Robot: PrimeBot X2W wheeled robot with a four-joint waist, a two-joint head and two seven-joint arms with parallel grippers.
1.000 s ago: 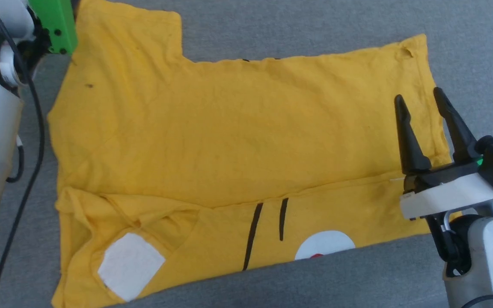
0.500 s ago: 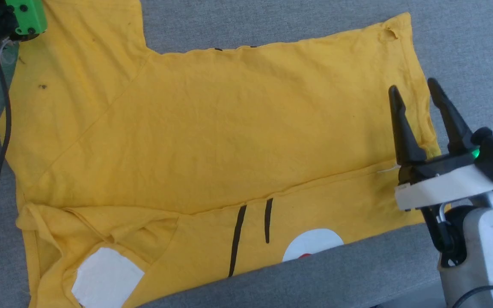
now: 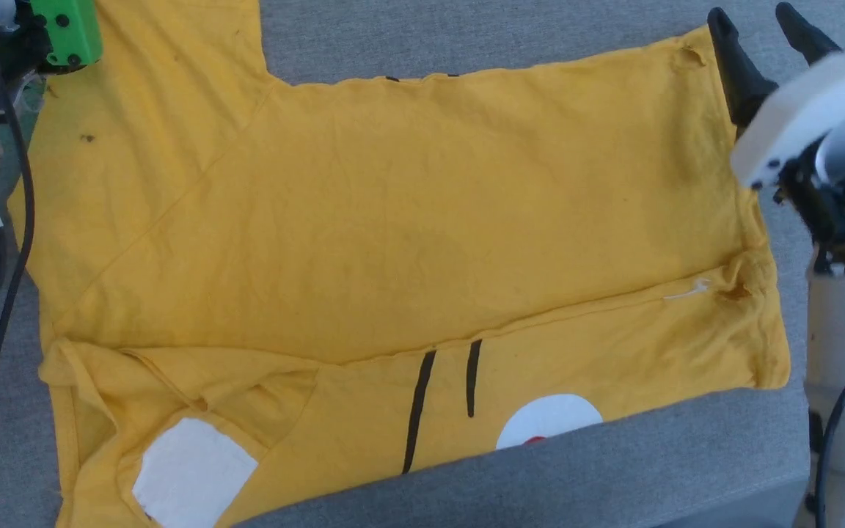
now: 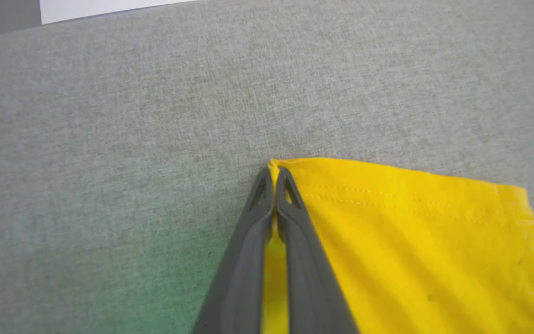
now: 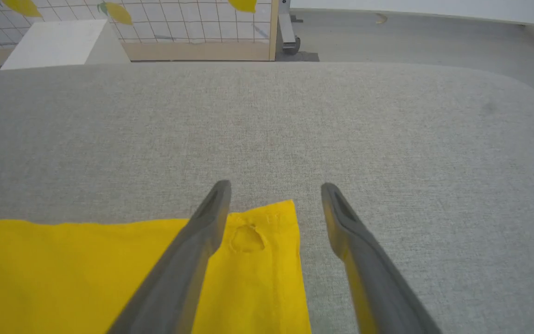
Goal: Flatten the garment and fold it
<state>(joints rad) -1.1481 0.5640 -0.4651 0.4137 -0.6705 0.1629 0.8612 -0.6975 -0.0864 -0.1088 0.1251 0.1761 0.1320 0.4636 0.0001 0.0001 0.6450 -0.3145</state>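
The shirt point(image 3: 393, 220) lies spread on the grey surface point(image 3: 466, 29), its print point(image 3: 422, 396) partly hidden where the cloth folds under along the near edge. The left gripper point(image 4: 274, 178) is clenched on a sleeve corner at the far left. The right gripper point(image 5: 274, 195) is released, its fingers straddling the shirt's far right corner.

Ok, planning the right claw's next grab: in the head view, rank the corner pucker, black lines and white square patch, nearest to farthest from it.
1. Corner pucker, beside the right claw, upper right.
2. Black lines, lower middle.
3. White square patch, lower left.
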